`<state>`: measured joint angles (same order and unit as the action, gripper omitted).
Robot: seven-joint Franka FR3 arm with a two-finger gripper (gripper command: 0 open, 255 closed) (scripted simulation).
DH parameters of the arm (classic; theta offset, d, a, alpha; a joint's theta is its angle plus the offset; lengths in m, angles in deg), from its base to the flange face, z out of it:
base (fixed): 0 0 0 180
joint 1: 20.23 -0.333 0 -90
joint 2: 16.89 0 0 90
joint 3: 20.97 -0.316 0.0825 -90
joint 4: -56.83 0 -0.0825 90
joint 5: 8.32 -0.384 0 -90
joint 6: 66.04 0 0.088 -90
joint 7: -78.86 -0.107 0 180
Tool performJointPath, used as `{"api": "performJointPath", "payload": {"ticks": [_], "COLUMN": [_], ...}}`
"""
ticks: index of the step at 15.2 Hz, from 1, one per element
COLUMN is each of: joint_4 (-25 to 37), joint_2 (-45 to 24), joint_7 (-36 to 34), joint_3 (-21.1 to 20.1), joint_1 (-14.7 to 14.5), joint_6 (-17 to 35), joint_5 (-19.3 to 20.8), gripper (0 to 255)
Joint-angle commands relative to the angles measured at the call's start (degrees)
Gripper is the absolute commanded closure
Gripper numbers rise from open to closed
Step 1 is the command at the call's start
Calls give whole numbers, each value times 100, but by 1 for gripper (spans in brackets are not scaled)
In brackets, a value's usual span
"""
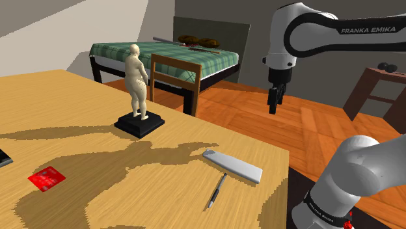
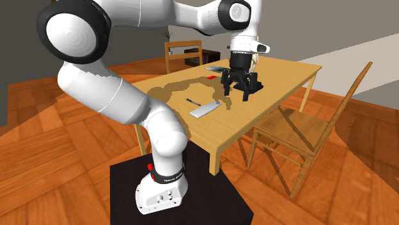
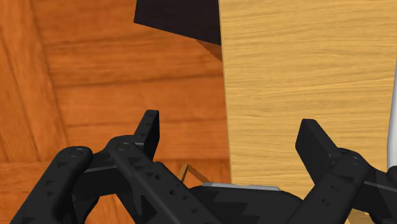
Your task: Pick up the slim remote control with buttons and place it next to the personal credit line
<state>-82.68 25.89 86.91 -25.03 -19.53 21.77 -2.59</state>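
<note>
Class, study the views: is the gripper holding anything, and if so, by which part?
Nothing is held. The gripper hangs open in the air, its fingers apart, and the grey remote lies flat on the table, untouched.

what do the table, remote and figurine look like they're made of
Table: light wood, matte; streaky grain shows. Remote: plain grey, smooth, faint sheen; plastic or metal, can't tell. Figurine: cream, matte, maybe plaster or stone, on a black base.
</note>
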Motion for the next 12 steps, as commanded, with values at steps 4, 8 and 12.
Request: {"api": "performJointPath", "payload": {"ticks": [4, 8, 12], "joint_4": [-191, -366, -442], "joint_2": [-102, -333, -674], "joint_7": [-309, -709, -1096], "joint_3": [-271, -643, -1029], "joint_1": [-173, -410, -636], "joint_6": [270, 670, 1110], "joint_5": [-313, -720, -1097], "gripper": [0, 0, 0]}}
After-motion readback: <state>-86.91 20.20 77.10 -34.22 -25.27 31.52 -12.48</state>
